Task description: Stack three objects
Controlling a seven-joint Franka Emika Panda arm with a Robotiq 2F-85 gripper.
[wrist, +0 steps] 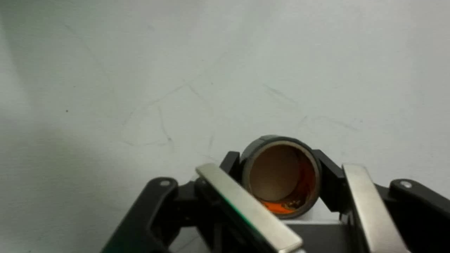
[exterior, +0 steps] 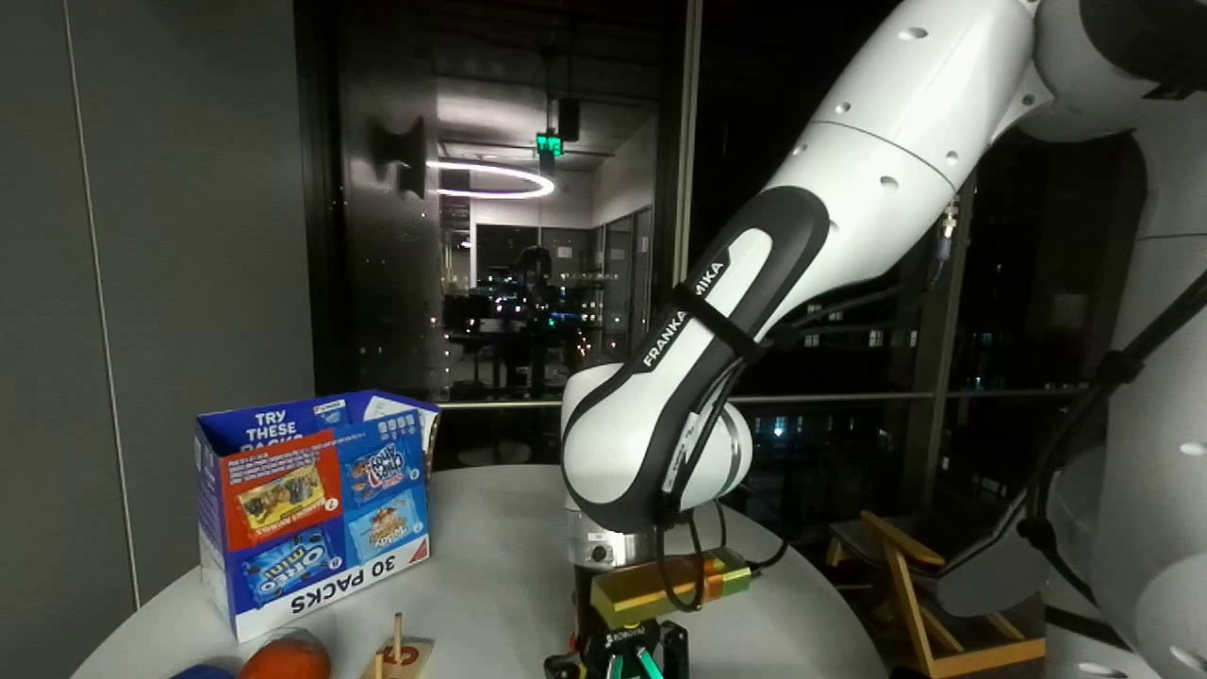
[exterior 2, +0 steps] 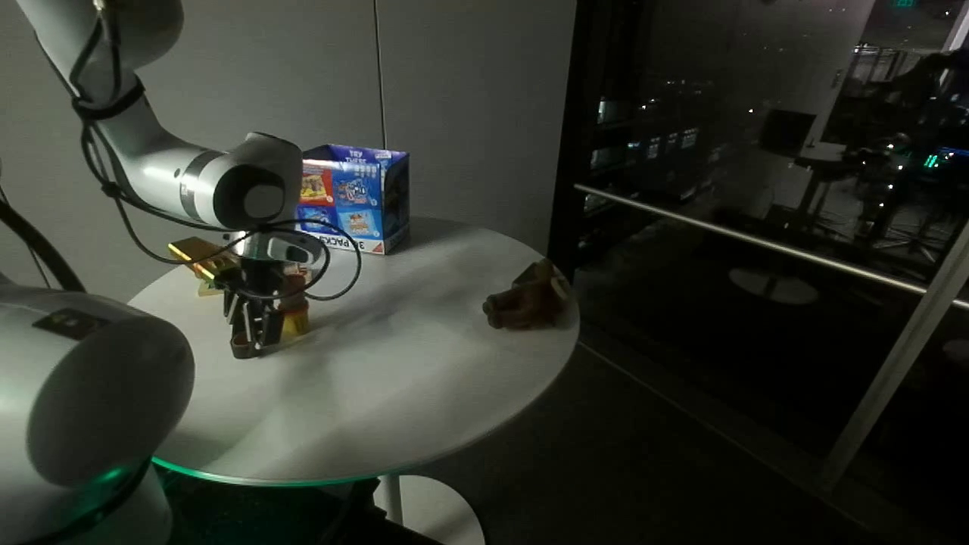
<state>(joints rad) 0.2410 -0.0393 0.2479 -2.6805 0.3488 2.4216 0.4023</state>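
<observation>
The gripper (wrist: 277, 168) pinches a dark ring (wrist: 305, 179) toward the robot-side edge of the desk (exterior 2: 424, 371). Close by, I'd guess a reddish piece (exterior 2: 293, 304) tops the yellow piece (exterior 2: 297, 324), leaving just the ring to stack.

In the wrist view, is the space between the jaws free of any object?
No, a dark hollow piece sits between the jaws, touching both.

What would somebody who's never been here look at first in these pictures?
Probably the big white robot arm, which bends down to the pale table in both exterior views. Next might be the bright blue snack carton, standing on the table in front of a grey wall. In the wrist view, it would be the hollow round piece with orange inside, caught between the fingertips of the gripper.
</observation>
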